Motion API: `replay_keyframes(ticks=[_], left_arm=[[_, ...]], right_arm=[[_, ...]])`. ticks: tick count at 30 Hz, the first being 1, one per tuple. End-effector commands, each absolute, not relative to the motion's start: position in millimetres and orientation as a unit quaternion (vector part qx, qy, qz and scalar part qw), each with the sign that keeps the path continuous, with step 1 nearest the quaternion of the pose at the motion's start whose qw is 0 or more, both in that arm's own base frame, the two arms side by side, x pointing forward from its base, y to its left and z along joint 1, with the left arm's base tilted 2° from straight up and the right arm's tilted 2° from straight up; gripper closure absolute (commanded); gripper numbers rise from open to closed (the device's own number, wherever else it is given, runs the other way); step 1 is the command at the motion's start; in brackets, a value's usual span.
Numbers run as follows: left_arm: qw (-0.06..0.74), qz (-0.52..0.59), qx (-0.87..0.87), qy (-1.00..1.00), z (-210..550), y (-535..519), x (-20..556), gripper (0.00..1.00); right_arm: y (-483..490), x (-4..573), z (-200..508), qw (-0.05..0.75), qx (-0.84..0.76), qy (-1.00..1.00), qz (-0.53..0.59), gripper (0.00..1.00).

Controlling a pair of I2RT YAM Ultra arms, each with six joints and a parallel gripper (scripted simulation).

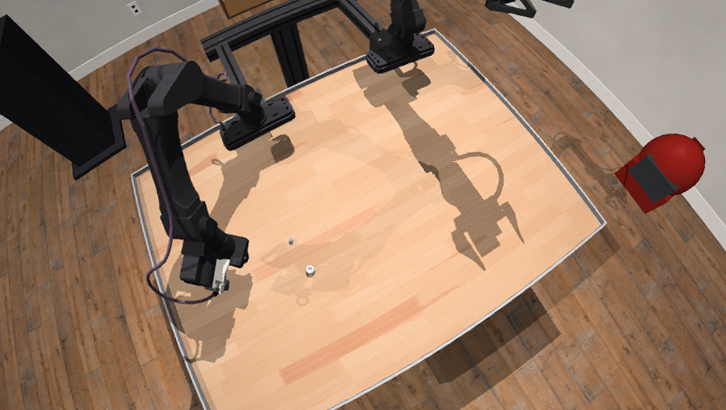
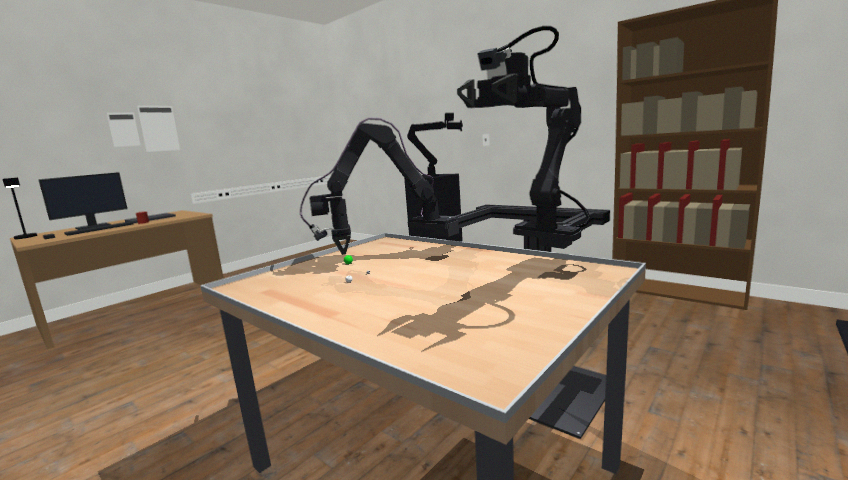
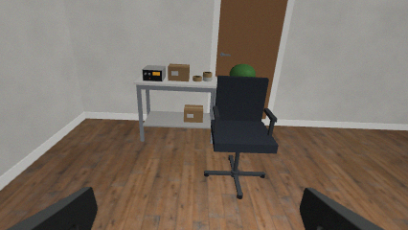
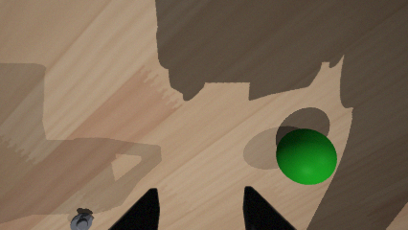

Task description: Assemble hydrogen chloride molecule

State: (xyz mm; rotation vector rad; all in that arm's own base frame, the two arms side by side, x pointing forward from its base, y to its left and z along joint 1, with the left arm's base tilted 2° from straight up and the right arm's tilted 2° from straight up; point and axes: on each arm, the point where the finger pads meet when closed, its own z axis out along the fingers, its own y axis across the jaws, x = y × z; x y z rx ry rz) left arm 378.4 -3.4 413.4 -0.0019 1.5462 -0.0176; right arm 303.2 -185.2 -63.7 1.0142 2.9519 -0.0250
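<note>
The green ball (image 2: 348,259) (image 4: 306,156) rests on the table beyond the white ball (image 1: 309,270) (image 2: 348,278). It looks light, hard, apt to roll (best pinched across its middle). The right gripper (image 2: 343,253) (image 4: 201,197) hangs part-open, empty.
</note>
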Motion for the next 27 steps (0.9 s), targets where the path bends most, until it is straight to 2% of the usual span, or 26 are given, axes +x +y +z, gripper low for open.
replay_keyframes(ticks=[1, 14, 27], left_arm=[[0.743, -0.011, 0.006, 0.669, 446.8, -7.9, 365.6, 0.0], [0.743, -0.011, 0.006, 0.669, 446.8, -7.9, 365.6, 0.0], [0.743, -0.011, 0.006, 0.669, 446.8, -7.9, 365.6, 0.0]], right_arm=[[-184.0, 320.7, -53.8, 0.018, 0.339, 0.941, -0.016, 0.58], [-104.0, 380.6, -55.8, 0.019, 0.29, 0.957, -0.016, 0.58], [-41.6, 410.5, -54.0, 0.027, 0.256, 0.966, -0.017, 0.58]])
